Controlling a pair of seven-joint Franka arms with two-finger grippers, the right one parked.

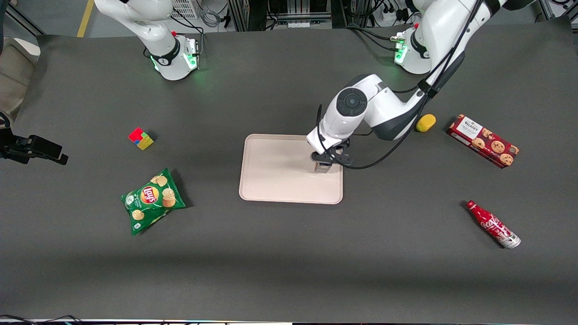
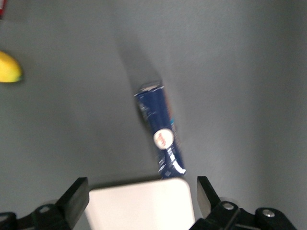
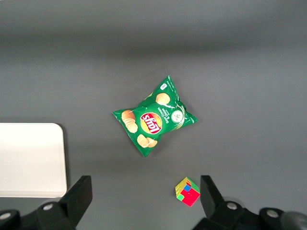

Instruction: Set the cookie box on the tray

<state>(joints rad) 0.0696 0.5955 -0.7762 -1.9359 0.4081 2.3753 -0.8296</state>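
The green chips bag (image 1: pixel 152 201) reads "Lay's", the long red box (image 1: pixel 482 141) reads "Walkers", and the red bottle (image 1: pixel 492 224) seems to carry Coca-Cola script. Another item (image 2: pixel 160 129) is dark blue with a round white-and-orange logo; its text is too blurred to read. It lies on the table (image 1: pixel 289 253), just off a corner of the tray (image 2: pixel 139 203). The left arm bends down over the tray's edge, its gripper (image 2: pixel 139 191) hovering there, jaws apart and empty.
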